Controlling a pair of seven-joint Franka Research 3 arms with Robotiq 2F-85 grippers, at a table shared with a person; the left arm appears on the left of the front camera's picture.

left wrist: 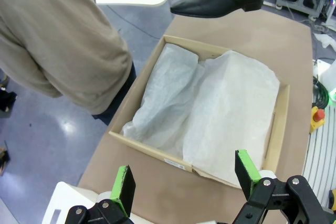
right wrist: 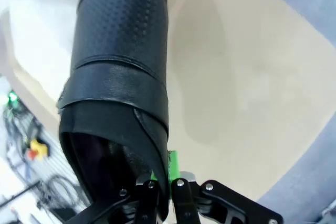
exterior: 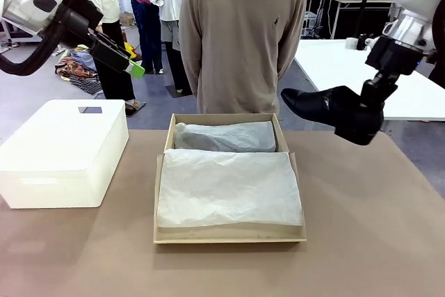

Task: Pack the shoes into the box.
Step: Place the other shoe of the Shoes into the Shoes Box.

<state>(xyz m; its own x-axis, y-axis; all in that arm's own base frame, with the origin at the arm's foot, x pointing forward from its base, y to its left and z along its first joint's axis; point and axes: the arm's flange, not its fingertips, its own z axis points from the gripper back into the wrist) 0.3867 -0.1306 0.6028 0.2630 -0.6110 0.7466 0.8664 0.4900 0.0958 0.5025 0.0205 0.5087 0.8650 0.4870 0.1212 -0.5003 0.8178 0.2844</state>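
Shoe held in the air beside the open box

Right fingers point(right wrist: 173, 163) are clamped on the heel collar of one glossy black shoe point(exterior: 323, 107), holding it clear of the counter point(exterior: 368, 241) just off the box's far right corner, toe toward the person point(exterior: 240, 39); the cardboard box point(exterior: 229, 236) sits mid-counter, lined with white tissue paper point(exterior: 229, 186), a paper-wrapped bundle point(exterior: 226, 135) lying along its far wall; left fingers point(left wrist: 124, 184) stand wide apart and empty, raised above the white bin point(exterior: 62, 151).
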